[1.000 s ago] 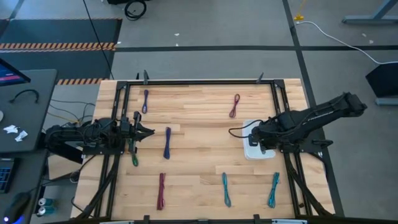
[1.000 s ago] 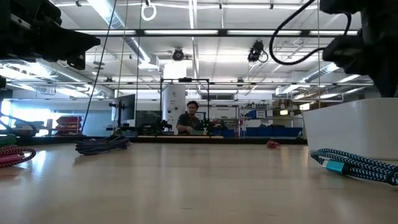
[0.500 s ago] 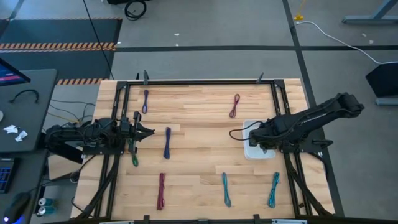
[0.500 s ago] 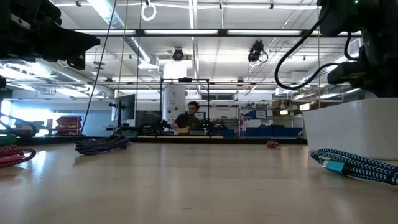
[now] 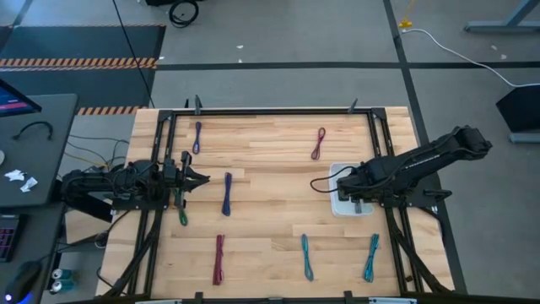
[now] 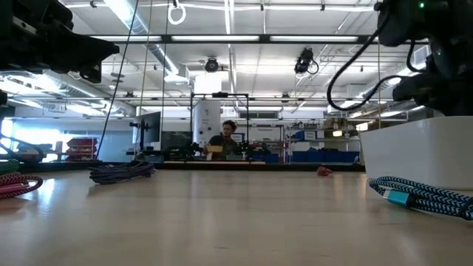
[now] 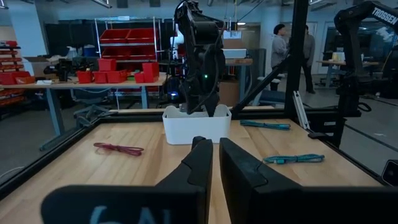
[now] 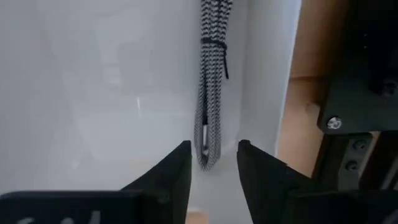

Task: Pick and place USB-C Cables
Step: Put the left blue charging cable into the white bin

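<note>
USB-C cables lie scattered over the counter (image 5: 270, 160) in the high view: a purple one (image 5: 197, 136), a maroon one (image 5: 318, 143), a blue one (image 5: 227, 193), a green one (image 5: 181, 213), a magenta one (image 5: 218, 258) and two teal ones (image 5: 306, 257) (image 5: 371, 257). The right claw (image 5: 354, 196) hangs over the white bin (image 5: 336, 205), while the left claw (image 5: 200, 179) waits near the counter's left edge, just beside the green cable.

In the low view, the bin's white wall (image 6: 414, 148) stands behind a teal cable (image 6: 417, 195), with the right arm above it.

The left wrist view shows the left claw (image 7: 215, 158) with its fingers nearly together, holding nothing.

In the right wrist view, the right claw (image 8: 212, 168) is parted, and a grey braided cable (image 8: 211, 81) lies on the bin's floor beyond it, apparently free of the fingers. This looks like the drop-off step. Next, the right arm probably needs to lift clear of the bin and reach for another cable, perhaps the maroon one nearby.
</note>
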`<action>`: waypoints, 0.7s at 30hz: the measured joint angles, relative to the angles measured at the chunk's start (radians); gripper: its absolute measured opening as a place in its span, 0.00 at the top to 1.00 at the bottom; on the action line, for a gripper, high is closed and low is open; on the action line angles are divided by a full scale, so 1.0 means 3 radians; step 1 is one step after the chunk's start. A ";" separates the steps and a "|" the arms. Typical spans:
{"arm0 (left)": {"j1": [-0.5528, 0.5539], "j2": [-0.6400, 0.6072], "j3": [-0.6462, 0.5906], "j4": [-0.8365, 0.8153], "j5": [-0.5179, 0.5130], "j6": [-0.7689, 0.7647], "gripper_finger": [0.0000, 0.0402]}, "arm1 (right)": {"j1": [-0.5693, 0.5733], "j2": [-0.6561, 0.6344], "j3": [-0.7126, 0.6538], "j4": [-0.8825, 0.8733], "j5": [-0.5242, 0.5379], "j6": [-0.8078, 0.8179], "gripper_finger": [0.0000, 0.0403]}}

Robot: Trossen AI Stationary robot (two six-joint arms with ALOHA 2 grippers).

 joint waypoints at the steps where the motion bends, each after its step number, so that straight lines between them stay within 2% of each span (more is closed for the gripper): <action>1: -0.0001 0.0000 -0.0001 -0.0002 0.0000 0.0001 0.92 | 0.0001 -0.0001 0.0062 -0.0034 0.0002 -0.0044 0.66; 4: -0.0001 0.0000 0.0000 -0.0001 0.0000 0.0001 0.93 | 0.0036 -0.0001 0.0366 -0.0201 0.0144 -0.0187 0.66; 8: 0.0000 0.0000 0.0000 0.0000 0.0000 0.0001 0.92 | 0.0134 0.0001 0.0906 -0.0422 0.0510 -0.0329 0.67; 13: 0.0000 0.0000 -0.0001 0.0000 0.0000 0.0000 0.90 | 0.0255 -0.0002 0.1437 -0.0274 0.0936 -0.0581 0.68; 17: -0.0001 0.0000 0.0000 0.0001 0.0000 0.0000 0.91 | 0.0321 0.0001 0.1565 0.0462 0.1042 -0.1077 0.68; 21: -0.0001 0.0000 0.0000 0.0001 0.0000 0.0001 0.93 | 0.0393 0.0098 0.1516 0.1824 0.0975 -0.1781 0.68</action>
